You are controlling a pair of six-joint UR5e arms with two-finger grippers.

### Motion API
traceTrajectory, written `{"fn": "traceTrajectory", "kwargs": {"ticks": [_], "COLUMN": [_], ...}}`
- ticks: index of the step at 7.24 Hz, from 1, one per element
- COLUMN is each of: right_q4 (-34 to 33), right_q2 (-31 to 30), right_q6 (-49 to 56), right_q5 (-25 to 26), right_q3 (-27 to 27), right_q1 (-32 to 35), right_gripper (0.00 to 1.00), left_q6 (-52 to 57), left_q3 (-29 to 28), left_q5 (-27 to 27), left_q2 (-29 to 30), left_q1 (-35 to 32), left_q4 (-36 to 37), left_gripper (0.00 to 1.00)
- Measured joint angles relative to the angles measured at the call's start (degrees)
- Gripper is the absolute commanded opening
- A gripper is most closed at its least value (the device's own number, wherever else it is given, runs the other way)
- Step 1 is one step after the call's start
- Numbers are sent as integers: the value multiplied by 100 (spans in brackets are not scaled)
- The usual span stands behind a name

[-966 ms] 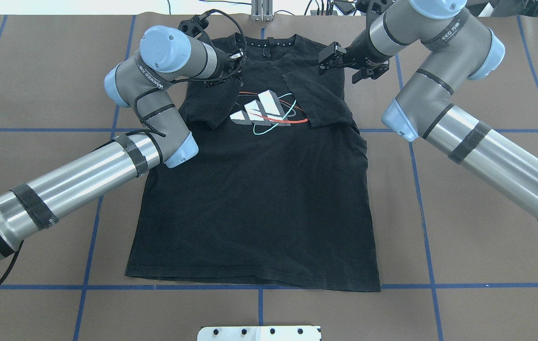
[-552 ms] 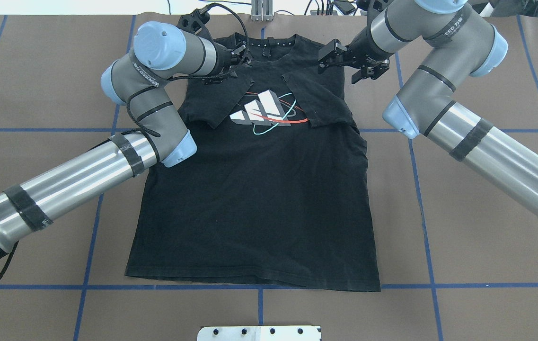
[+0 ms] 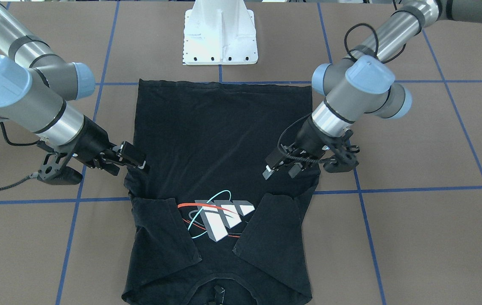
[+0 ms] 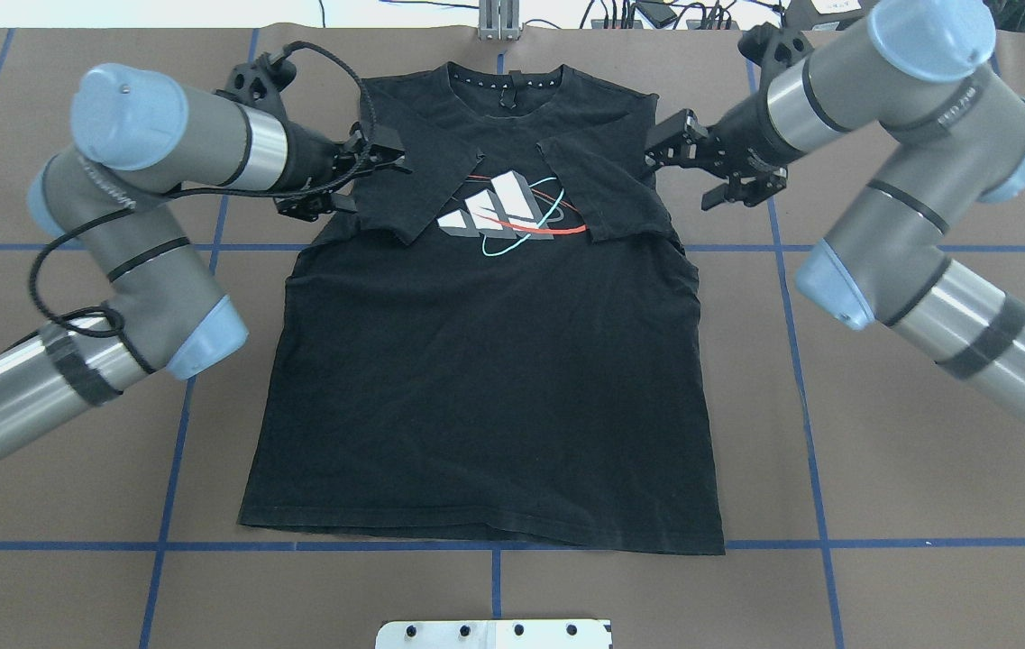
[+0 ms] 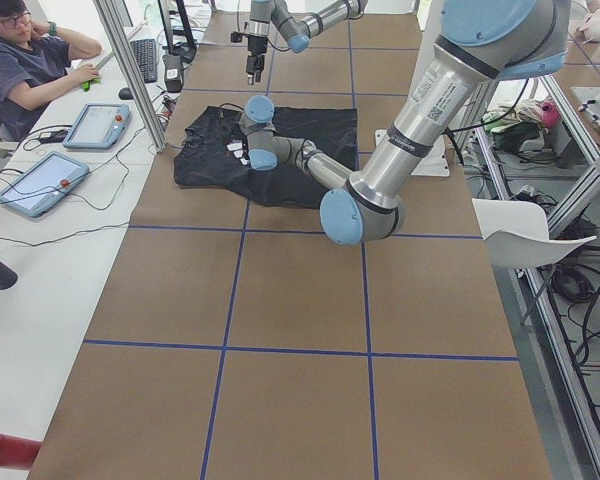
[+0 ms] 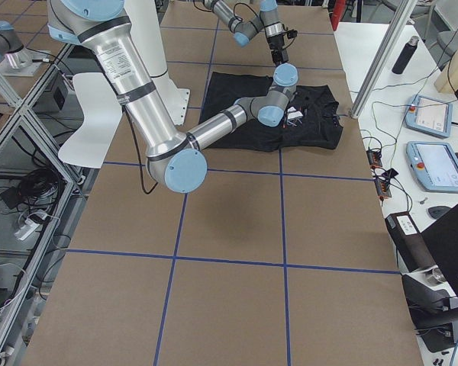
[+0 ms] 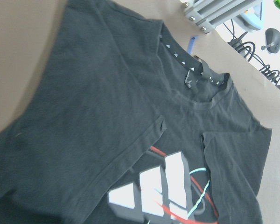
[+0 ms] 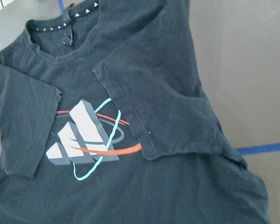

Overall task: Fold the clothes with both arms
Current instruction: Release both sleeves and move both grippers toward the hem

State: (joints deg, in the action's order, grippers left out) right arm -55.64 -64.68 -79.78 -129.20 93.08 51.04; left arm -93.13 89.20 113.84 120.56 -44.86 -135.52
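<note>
The black T-shirt (image 4: pixel 485 379) lies flat and face up on the brown table, collar at the far edge. Both short sleeves are folded inward beside its white-grey logo (image 4: pixel 498 212). My left gripper (image 4: pixel 372 180) hovers open and empty over the shirt's left shoulder edge. My right gripper (image 4: pixel 681 171) hovers open and empty just off the right shoulder edge. From the front, the T-shirt (image 3: pixel 224 131) lies between the left gripper (image 3: pixel 280 171) and the right gripper (image 3: pixel 128 168). Both wrist views show the T-shirt (image 7: pixel 84 116) (image 8: pixel 177 196), with no fingers in sight.
Blue tape lines (image 4: pixel 174 433) grid the table. The white pedestal base (image 3: pixel 219 38) stands at the robot's side beyond the hem. An aluminium post (image 4: pixel 498 18) rises behind the collar. A person (image 5: pixel 25 60) sits at a side desk with tablets (image 5: pixel 40 180).
Both arms have drawn away from the collar area: the left gripper went left to the shoulder edge, the right gripper went up and toward the hem. The folded sleeves have not moved.
</note>
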Motion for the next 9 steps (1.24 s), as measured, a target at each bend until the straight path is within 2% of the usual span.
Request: {"fn": "traceTrajectory", "kwargs": {"ticks": [2,3,5,8,9], "right_q4": [-22,-25,-26,-86,-116], "right_q2": [-1150,-1659,-2386,-2565,-2574], "right_q6": [-96,-111,-295,-393,-398], "right_q5": [122,328,881,1408,1457], "right_q3": [1070,1488,2026,2055,2051], "right_q1": [-457,-810,-1721,-2831,-2990], "right_gripper": [100,100,100,99,88], "left_q6": [239,378,531,806,863], "left_q3": [1575,2016,2351,2429,2430], "left_q5": [94,94,53,16,10], "left_q2": [-1030,-1400,-1728,-1885,-1913], "left_q1": [-19,-21,-23,-34,-43], "left_q4": [720,835,880,876,877], "left_gripper": [100,100,99,99,99]}}
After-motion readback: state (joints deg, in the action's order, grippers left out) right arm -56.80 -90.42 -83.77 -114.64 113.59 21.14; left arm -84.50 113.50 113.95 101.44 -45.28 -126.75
